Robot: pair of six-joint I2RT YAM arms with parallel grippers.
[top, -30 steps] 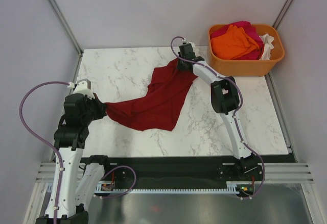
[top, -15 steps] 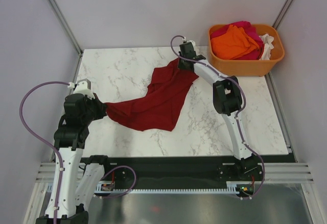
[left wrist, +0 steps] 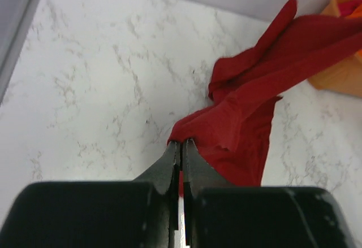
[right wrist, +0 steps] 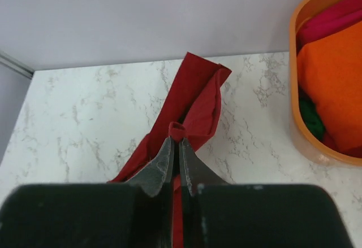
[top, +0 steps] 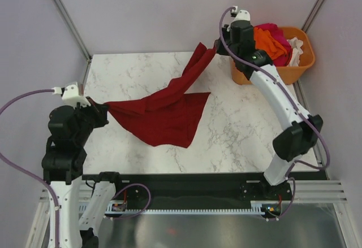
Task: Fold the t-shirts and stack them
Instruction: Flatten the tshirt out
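The dark red t-shirt [top: 167, 112] hangs stretched between both grippers, its lower part still resting on the marble table [top: 243, 129]. My left gripper [top: 102, 105] is shut on one end of the shirt at the table's left, seen pinched at the fingertips [left wrist: 182, 143]. My right gripper [top: 218, 47] is shut on the other end, raised near the back by the tub; a small fold of red cloth [right wrist: 178, 130] sticks out of its jaws. More t-shirts lie in the tub: orange [top: 270, 42], magenta-pink [top: 268, 27] and white [top: 296, 50].
The orange plastic tub [top: 294, 73] stands at the table's back right corner, right beside the raised right arm [top: 277, 92]. Grey walls with metal posts [top: 65, 16] close in the back and sides. The tub's rim [right wrist: 294, 118] shows in the right wrist view.
The right gripper closed on the shirt's far end and lifted it up and to the right toward the tub. The left arm pulled its end leftward and up, stretching the cloth.
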